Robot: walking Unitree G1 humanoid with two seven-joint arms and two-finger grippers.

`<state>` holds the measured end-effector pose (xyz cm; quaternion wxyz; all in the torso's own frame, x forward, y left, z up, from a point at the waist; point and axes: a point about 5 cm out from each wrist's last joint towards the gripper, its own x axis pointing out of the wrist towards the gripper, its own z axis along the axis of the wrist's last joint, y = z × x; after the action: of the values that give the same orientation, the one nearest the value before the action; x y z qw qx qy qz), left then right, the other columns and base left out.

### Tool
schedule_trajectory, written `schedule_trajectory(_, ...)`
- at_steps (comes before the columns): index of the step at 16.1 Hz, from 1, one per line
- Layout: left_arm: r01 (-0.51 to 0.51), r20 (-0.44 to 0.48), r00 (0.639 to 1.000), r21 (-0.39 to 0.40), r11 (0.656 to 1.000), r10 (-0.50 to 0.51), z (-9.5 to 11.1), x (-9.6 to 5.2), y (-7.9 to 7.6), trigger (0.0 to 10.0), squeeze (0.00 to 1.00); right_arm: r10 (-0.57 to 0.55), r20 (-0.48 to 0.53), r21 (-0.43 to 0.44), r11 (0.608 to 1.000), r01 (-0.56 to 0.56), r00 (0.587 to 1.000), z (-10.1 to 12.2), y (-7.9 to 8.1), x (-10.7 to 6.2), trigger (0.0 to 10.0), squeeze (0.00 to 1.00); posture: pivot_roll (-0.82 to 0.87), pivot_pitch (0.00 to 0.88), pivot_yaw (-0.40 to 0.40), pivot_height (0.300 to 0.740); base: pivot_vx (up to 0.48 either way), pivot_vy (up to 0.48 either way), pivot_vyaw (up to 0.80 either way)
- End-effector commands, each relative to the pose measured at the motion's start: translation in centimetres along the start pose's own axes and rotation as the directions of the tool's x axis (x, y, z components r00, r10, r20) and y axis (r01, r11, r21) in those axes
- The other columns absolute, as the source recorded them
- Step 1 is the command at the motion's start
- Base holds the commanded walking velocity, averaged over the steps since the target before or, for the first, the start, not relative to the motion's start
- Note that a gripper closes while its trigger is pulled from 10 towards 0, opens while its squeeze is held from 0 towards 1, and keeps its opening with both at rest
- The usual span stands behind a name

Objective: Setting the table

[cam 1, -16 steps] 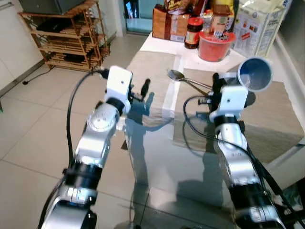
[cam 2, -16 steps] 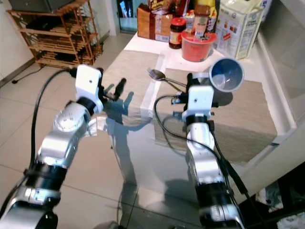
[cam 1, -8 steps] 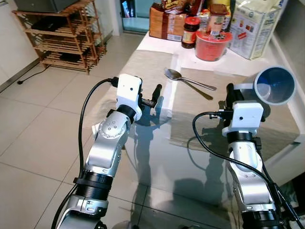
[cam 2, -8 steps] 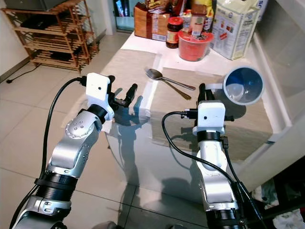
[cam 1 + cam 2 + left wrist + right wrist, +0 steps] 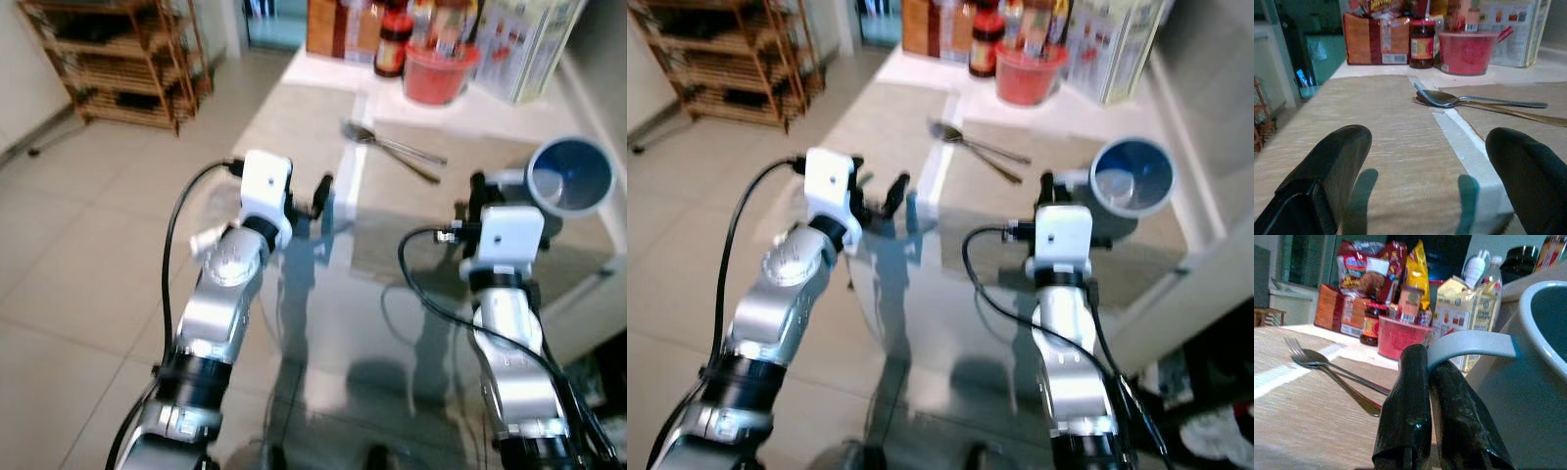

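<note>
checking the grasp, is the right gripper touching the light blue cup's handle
Touching. In the right wrist view the right gripper has both black fingers closed on the flat handle of the light blue cup.

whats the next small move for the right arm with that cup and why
Probably lower the blue cup onto the right placemat beside the spoon. The right end effector is shut on the cup's handle, holding it tilted above the mat, not set down, and the left end effector is open with nothing in it.

Spoon (image 5: 377,139) and fork (image 5: 1327,369) together on placemat (image 5: 411,211), tub (image 5: 432,76) behind, cup (image 5: 566,177) right
</note>
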<state>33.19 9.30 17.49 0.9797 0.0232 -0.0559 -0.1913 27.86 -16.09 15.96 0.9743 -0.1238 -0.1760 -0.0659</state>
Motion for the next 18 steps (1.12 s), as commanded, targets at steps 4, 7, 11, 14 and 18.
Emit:
schedule_trajectory(4, 0.011, 0.031, 0.999, 0.018, 1.0, -0.011, 0.8, 0.25, 0.18, 10.0, 0.0, 0.0, 0.001, -0.008, 1.0, 0.0, 1.0, 0.22, -0.13, -0.08, 0.0, 0.0, 0.04, 0.0, 0.018, 0.74, 0.0, 0.0, 0.0)
schedule_trajectory(7, 0.026, 0.042, 0.999, 0.002, 1.0, -0.026, 0.97, 0.23, 0.03, 10.0, 0.0, 0.007, -0.017, -0.013, 1.0, -0.007, 1.0, -0.02, -0.16, -0.2, 0.0, 0.0, 0.04, 0.0, 0.018, 0.74, 0.0, 0.0, 0.0)
schedule_trajectory(11, 0.043, 0.072, 0.997, -0.03, 0.999, -0.04, 1.48, 0.28, -0.06, 10.0, 0.0, 0.001, -0.025, -0.013, 1.0, -0.002, 1.0, -0.18, -0.26, -0.16, 0.0, 0.0, 0.04, 0.0, 0.017, 0.74, -0.163, 0.0, 0.0)
schedule_trajectory(14, 0.038, 0.07, 0.997, -0.028, 0.999, -0.036, 1.51, 0.43, 0.11, 10.0, 0.0, 0.002, -0.027, -0.012, 1.0, -0.002, 1.0, -0.22, -0.2, -0.09, 0.0, 0.0, 0.04, 0.0, 0.017, 0.74, -0.331, 0.0, 0.0)
schedule_trajectory(18, 0.032, 0.07, 0.997, -0.022, 0.999, -0.031, 1.53, 0.55, 0.32, 10.0, 0.0, 0.007, -0.029, -0.013, 1.0, -0.007, 1.0, -0.27, -0.11, -0.13, 0.0, 0.0, 0.04, 0.0, 0.016, 0.74, -0.218, 0.0, 0.0)
